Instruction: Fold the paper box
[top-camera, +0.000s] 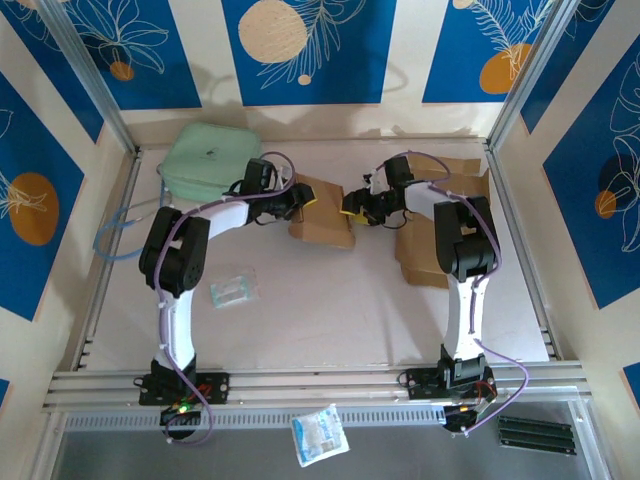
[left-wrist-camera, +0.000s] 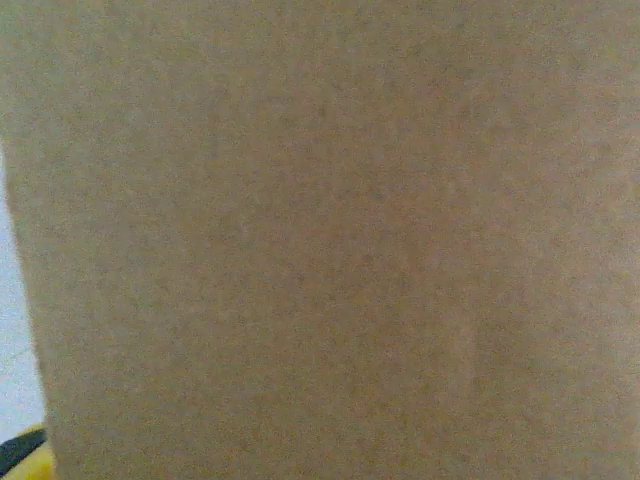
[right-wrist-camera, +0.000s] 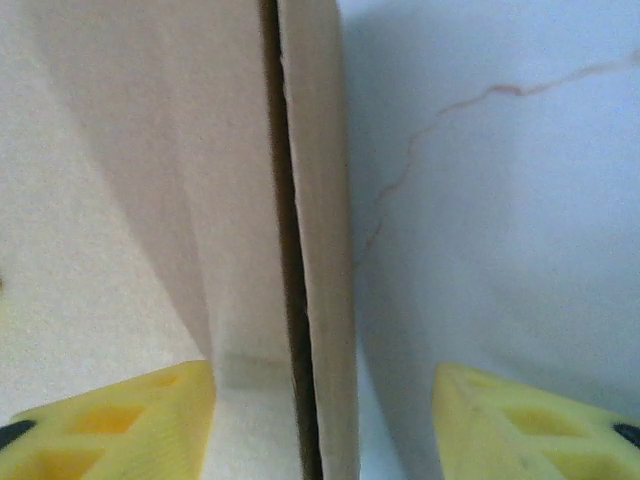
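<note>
The table (top-camera: 320, 310) is a pale, smooth surface, framed by metal rails (top-camera: 300, 380) and closed in by cream walls (top-camera: 205, 60) with blue leaf panels. At the far left corner lies a green pouch (top-camera: 208, 160). A blue cable (top-camera: 118, 238) loops by the left edge, and a small clear bag (top-camera: 233, 288) sits nearer the front, beside the left arm.

The left gripper (top-camera: 298, 198) reaches the left side of the paper box (top-camera: 322, 220), which lies past the middle of the table between the two arm ends. In the left wrist view brown cardboard sits right against the lens, with one yellow fingertip (left-wrist-camera: 30, 465) in the lower corner. Whether this gripper is spread or pinching I cannot tell.

The right gripper (top-camera: 353, 205) meets the box's right side. In the right wrist view its yellow fingers (right-wrist-camera: 110, 425) stand spread with the box's thin edge between them, about midway and apart from both.

A stack of flat cardboard (top-camera: 440, 235) lies just right of the box, under the right arm and reaching towards the right rail. Open table stretches in front of the box.
</note>
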